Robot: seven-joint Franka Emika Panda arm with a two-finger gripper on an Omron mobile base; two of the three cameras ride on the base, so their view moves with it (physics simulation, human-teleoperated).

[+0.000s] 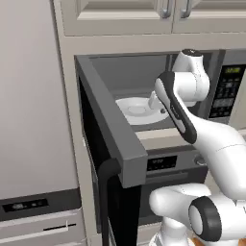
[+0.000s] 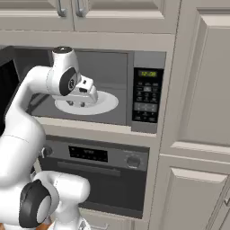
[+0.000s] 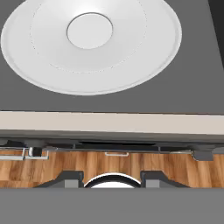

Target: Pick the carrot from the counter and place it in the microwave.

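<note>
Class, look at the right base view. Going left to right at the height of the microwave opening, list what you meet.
Dark microwave door → robot hand over the white turntable plate → grey cavity back wall → keypad panel → beige cabinet panel.

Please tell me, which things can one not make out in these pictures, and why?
1. Carrot: its place cannot be told; in both base views the arm covers part of the turntable plate.
2. Claw: in the left base view the arm's wrist hides its fingers.
3. Microwave keypad: right base view, labels too small to read.
4. Oven display: right base view, blurred, unreadable.
</note>
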